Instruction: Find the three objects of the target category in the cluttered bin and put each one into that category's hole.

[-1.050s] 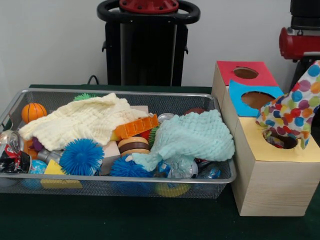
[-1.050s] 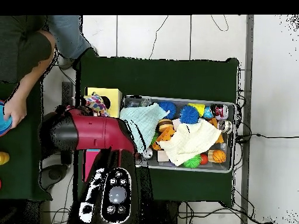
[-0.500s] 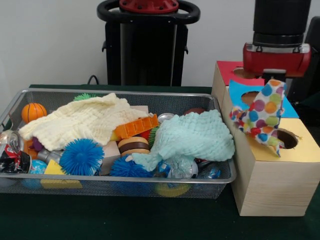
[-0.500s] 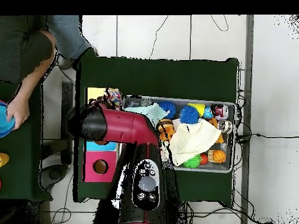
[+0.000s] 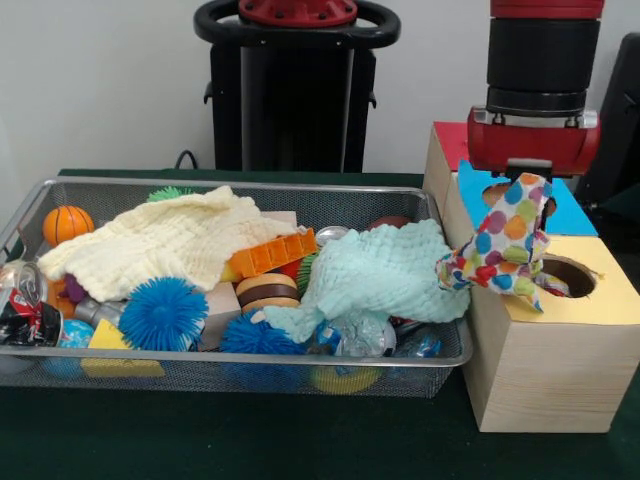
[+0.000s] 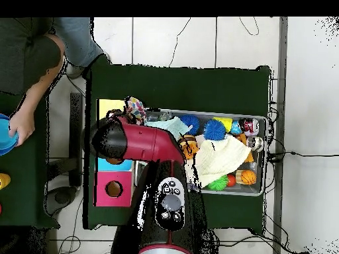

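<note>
A polka-dot cloth (image 5: 497, 250) hangs from my gripper (image 5: 529, 178), which is shut on its top end. The cloth dangles over the left edge of the yellow-topped box (image 5: 610, 300), just left of its round hole (image 5: 572, 275), and its lower corner reaches toward the wire bin (image 5: 300, 370). In the overhead view the cloth (image 6: 136, 107) shows beside the yellow box top (image 6: 108, 106), while the red arm (image 6: 139, 142) hides the gripper itself. Inside the bin lie a cream cloth (image 5: 170, 245) and a mint cloth (image 5: 385, 272), draped over toys.
Behind the yellow box stand a blue-topped box (image 5: 565, 212) and a red-topped box (image 5: 450, 145), each with a hole. The bin holds blue spiky balls (image 5: 162, 313), an orange ball (image 5: 67, 224), a can (image 5: 20, 300) and blocks. A person (image 6: 33, 59) stands at the overhead view's left edge.
My gripper has carried the polka-dot cloth leftward in the front view, from over the yellow box's hole to the box's left edge by the bin. The bin's contents have not moved.
</note>
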You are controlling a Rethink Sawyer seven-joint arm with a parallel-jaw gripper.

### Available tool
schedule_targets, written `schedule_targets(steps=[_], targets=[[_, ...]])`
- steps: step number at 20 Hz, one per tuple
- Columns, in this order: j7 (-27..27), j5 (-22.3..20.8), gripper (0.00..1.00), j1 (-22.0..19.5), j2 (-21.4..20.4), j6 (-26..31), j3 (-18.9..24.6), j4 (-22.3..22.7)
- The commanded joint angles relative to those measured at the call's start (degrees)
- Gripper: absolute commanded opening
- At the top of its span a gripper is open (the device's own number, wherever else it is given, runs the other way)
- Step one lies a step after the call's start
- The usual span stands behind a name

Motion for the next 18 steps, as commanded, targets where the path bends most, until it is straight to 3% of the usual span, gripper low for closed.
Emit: schedule_targets(steps=[1, 12, 18], targets=[[9.6, 0.6, 0.0, 1.9, 1.2, -1.3, 4.2, 0.8], [12.4, 2.1, 0.0, 5.8, -2.4, 5.4, 0.0, 0.8], [11.3, 2.3, 0.0, 4.8, -1.8, 3.2, 1.0, 1.9]])
